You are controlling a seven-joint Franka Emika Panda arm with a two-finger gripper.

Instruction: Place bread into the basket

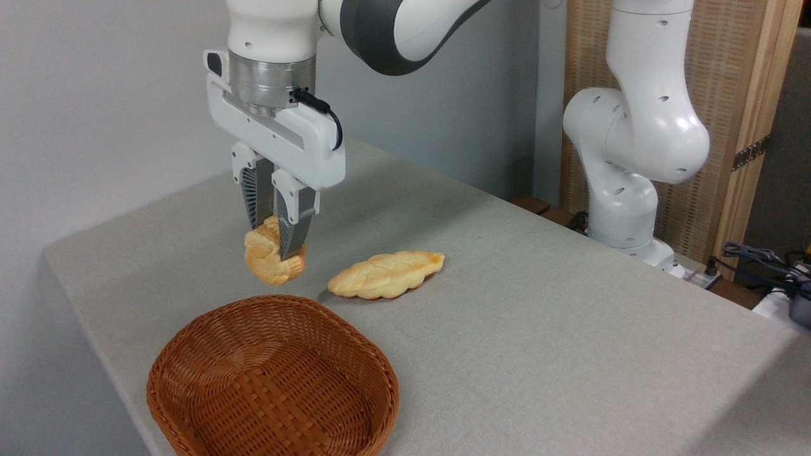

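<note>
Gripper (274, 237) clamped on bread (271, 254), roll hanging between and below fingertips, clear of table (538, 316); basket (272, 380) near, below; braided loaf (386, 274) right.

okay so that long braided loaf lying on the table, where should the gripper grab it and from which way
Grip the braided loaf across its narrow middle, coming straight down from above. It lies flat on the table, long and slim, so the fingers should close across its short width.

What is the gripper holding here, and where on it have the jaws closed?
The gripper holds the small ridged bread, jaws pinching its upper part, clear of the table.
</note>
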